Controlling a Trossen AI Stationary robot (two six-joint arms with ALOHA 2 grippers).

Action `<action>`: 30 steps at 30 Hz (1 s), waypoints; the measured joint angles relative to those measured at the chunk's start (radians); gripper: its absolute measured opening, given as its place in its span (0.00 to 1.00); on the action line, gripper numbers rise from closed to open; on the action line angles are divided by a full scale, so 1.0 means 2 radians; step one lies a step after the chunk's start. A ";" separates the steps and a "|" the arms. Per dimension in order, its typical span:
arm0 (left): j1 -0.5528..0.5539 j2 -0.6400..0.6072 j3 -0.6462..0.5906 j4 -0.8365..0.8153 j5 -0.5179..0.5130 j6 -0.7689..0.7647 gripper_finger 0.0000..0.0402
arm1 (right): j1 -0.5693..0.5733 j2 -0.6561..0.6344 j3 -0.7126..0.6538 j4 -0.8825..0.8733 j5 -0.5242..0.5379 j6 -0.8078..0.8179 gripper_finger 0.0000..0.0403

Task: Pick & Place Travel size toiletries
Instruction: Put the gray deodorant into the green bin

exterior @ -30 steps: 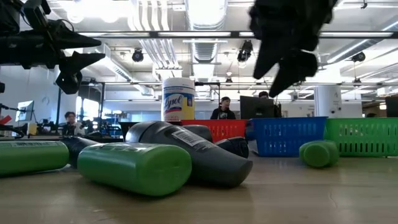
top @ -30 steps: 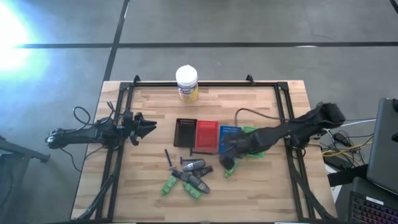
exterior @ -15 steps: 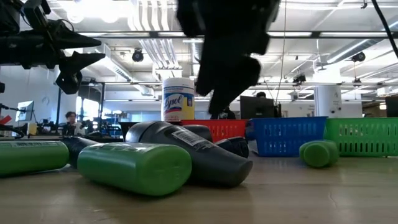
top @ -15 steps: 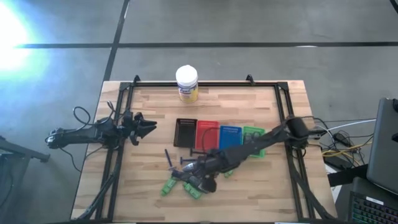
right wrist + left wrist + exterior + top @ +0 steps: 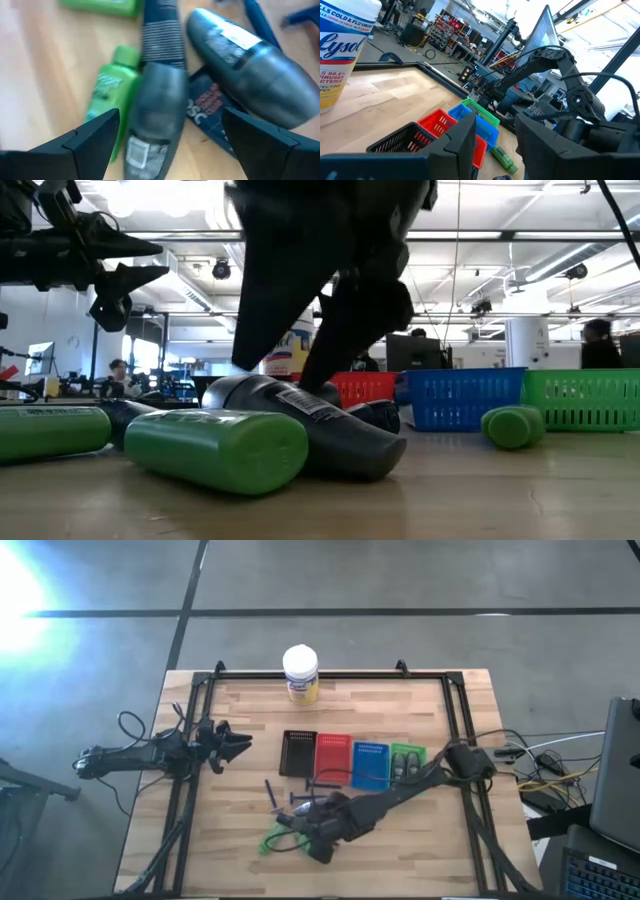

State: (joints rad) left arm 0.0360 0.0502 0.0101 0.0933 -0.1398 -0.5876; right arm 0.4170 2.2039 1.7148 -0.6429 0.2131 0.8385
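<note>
While right gripper point(image 5: 167, 145) fingers straddle it, grey bottle point(image 5: 155, 107) lies lengthwise between.

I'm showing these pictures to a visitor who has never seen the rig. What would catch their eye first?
The right arm stretched across the table, its right gripper open and low over the pile of toiletries at the front. In the right wrist view a grey mini bottle lies between its fingers beside a green tube. Behind the pile stands the row of coloured trays, and the left gripper waits at the left edge.
</note>
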 joint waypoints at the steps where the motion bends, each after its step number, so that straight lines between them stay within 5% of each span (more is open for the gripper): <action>1: 0.000 0.000 0.000 0.000 0.000 0.000 0.35 | 0.001 0.002 -0.001 -0.002 0.001 0.010 0.84; 13: 0.000 0.000 0.000 0.000 0.000 0.000 0.35 | 0.013 0.070 0.055 0.001 0.019 0.112 0.75; 24: 0.000 0.000 0.000 0.000 0.000 -0.025 0.35 | 0.012 0.101 0.139 -0.107 0.021 0.123 0.51; 30: 0.000 0.000 0.000 0.000 0.000 -0.025 0.35 | 0.016 0.100 0.165 -0.171 -0.009 0.130 0.50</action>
State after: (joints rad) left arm 0.0360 0.0498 0.0101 0.0933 -0.1394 -0.6373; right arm 0.4495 2.4042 2.0457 -0.9854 0.1960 1.0981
